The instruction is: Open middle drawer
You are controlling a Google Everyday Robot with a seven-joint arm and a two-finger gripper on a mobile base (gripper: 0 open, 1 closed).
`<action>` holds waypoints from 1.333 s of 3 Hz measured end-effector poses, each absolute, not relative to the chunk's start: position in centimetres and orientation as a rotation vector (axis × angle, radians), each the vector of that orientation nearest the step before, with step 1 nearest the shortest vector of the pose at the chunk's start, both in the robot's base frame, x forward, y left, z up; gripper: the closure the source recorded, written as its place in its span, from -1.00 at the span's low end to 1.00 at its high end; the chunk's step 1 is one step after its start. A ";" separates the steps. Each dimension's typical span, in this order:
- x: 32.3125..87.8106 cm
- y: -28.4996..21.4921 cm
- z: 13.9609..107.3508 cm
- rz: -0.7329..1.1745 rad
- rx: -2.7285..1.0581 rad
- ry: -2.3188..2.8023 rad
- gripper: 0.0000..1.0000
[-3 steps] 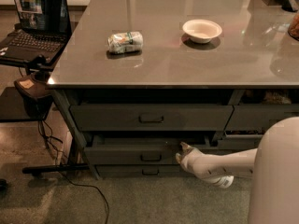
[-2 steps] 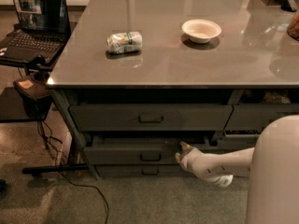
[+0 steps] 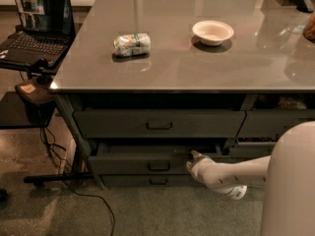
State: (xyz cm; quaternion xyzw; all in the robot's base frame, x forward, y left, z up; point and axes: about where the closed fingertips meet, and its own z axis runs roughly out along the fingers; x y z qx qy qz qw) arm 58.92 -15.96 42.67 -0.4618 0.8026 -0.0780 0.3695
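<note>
The middle drawer (image 3: 133,163) is a wide dark grey drawer under the counter, with a small loop handle (image 3: 159,166) at its centre. It stands a little way out, and a strip of its dark interior (image 3: 147,148) shows above the front. My gripper (image 3: 193,161) is on the end of a white arm that reaches in from the right. It sits at the right end of the drawer's front, by its top edge, well to the right of the handle. The taller drawer (image 3: 157,124) is above and the slimmer drawer (image 3: 147,181) is below.
On the grey counter (image 3: 197,68) lie a wrapped snack packet (image 3: 131,44) and a white bowl (image 3: 212,32). A laptop (image 3: 37,21) sits on a side stand at the left, with cables (image 3: 74,191) on the floor. My white body (image 3: 290,181) fills the lower right.
</note>
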 end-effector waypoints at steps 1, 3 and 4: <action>58.9 -16.0 42.7 -0.200 -1.185 2.060 1.00; 57.9 -16.1 42.3 -0.196 -1.208 2.068 1.00; 57.0 -16.1 42.6 -0.193 -1.200 2.079 1.00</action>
